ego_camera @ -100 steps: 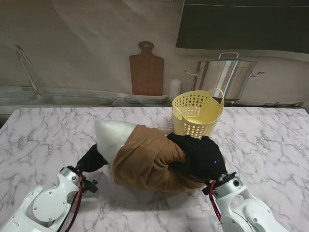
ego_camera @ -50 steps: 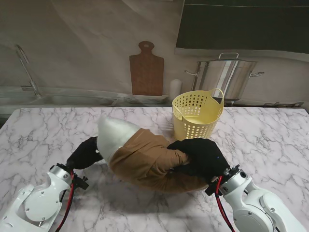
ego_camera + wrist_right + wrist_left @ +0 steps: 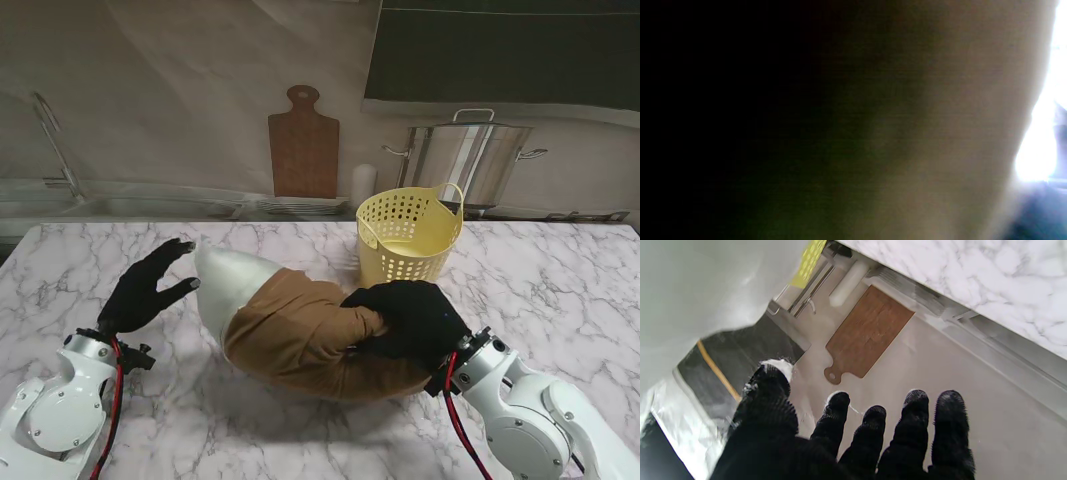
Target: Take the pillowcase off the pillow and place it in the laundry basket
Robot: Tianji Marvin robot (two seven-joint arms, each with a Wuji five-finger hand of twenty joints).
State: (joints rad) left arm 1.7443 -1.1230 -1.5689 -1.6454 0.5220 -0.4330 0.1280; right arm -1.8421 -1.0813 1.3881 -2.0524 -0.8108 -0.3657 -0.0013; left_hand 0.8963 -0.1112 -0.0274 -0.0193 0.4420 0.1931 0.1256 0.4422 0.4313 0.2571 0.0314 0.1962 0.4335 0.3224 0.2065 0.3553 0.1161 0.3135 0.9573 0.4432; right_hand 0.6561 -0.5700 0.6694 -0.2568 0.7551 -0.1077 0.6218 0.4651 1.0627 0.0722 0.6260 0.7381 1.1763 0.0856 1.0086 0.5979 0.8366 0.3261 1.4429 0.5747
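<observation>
Stand view: the brown pillowcase (image 3: 305,335) lies bunched in the middle of the marble table (image 3: 560,290), covering the near and right part of the white pillow (image 3: 228,282), whose bare pointed end sticks out to the far left. The right hand (image 3: 410,320), black-gloved, is clenched on the right end of the pillowcase, fingers dug into a fold of the cloth. The right wrist view is almost wholly filled by blurred brown fabric (image 3: 940,133) pressed close to the lens, dark on one side, so no fingers can be made out there.

The left hand (image 3: 148,288) hangs to the left of the pillow with fingers spread and holding nothing; its fingertips are near the white end but apart from it. From the left wrist, the gloved fingers (image 3: 948,420) are splayed, with bits of white fluff on the tips, and the pillow's white surface (image 3: 706,290) fills one side.

Just beyond the pillowcase on the far right stands the yellow laundry basket (image 3: 405,240), upright, perforated, handle raised; what shows of its inside holds nothing. Behind the table, a wooden cutting board (image 3: 303,145) leans on the wall and a steel stockpot (image 3: 470,160) stands behind the basket.
</observation>
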